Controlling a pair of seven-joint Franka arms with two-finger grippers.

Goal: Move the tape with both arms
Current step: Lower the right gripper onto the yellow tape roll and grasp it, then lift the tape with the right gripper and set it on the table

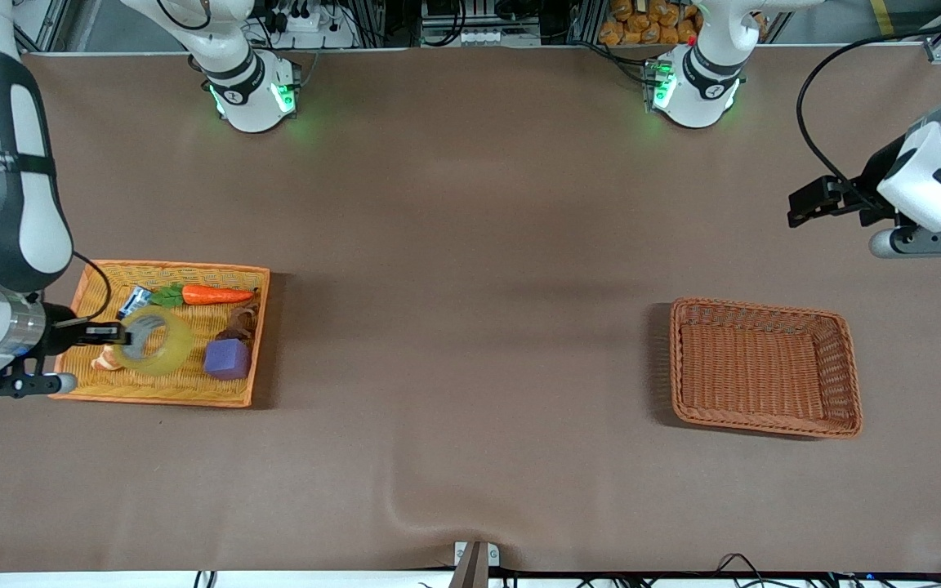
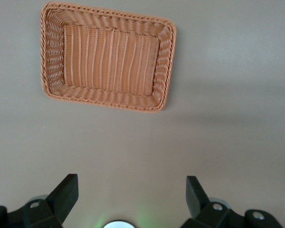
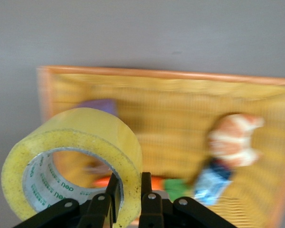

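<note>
My right gripper (image 1: 123, 333) is shut on the wall of the yellow tape roll (image 1: 180, 349) and holds it well above the yellow wicker tray (image 1: 168, 266). In the right wrist view, one finger is inside the ring and one outside, at the gripper (image 3: 129, 185). The tape (image 3: 85, 128) is translucent yellow with a grey core. My left gripper (image 1: 805, 208) is open and empty. It waits in the air over bare table at the left arm's end; its own view (image 2: 132, 190) shows the fingers wide apart.
The tray holds a purple cube (image 1: 227, 359), a carrot (image 1: 213, 294), a croissant (image 1: 104, 361), a blue packet (image 1: 137, 298) and a dark brown item (image 1: 240, 327). An orange-brown wicker basket (image 1: 764, 309) sits toward the left arm's end and shows in the left wrist view (image 2: 107, 99).
</note>
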